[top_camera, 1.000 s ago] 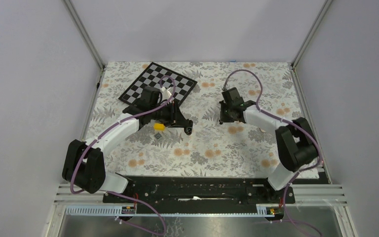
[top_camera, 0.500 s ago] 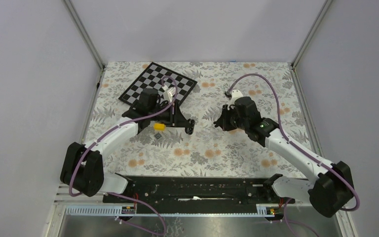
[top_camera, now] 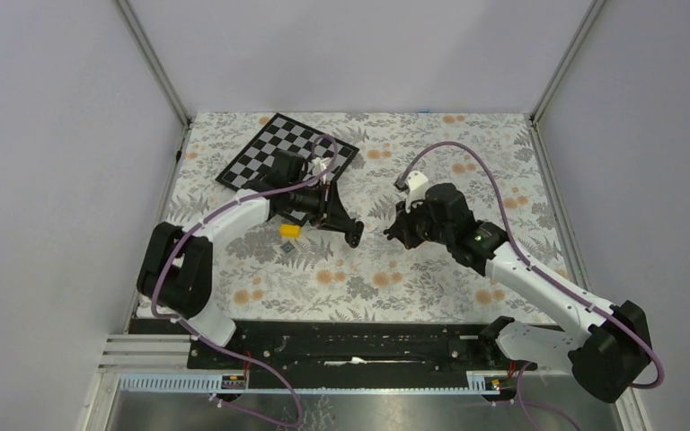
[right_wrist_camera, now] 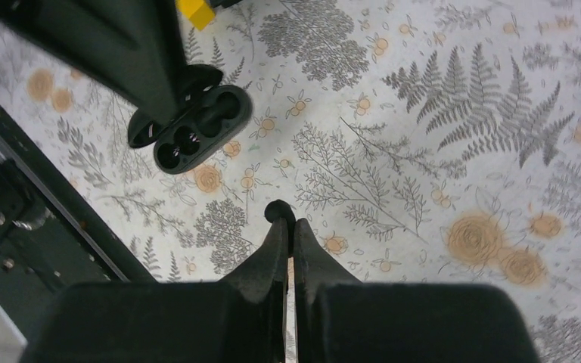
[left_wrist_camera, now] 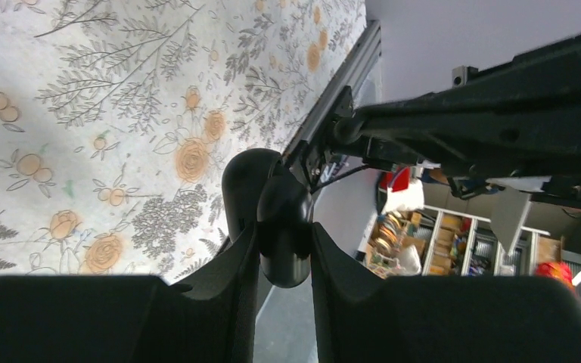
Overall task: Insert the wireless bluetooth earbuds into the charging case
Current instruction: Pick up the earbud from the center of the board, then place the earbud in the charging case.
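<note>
the left gripper (left_wrist_camera: 284, 236) was partly closed and squeezed the black charging case (left_wrist_camera: 251, 181) between its two fingers. it held the case out over the flowery surface (top_camera: 368, 278), near the middle. seen from the right wrist, the case was open, with dark round holes facing up, and it was too dark inside them to tell what they held. the right gripper (right_wrist_camera: 287, 227) was closed tight and pointed at the surface, near the case but not touching it. a tiny black bump (right_wrist_camera: 278, 211) showed at its tips. it was too small to tell if that was an earbud or just part of the fingers. a small yellow block (top_camera: 289, 231) lay on the surface just beside the left gripper. a black and white checkerboard (top_camera: 265, 148) lay flat at the far left of the surface.
</note>
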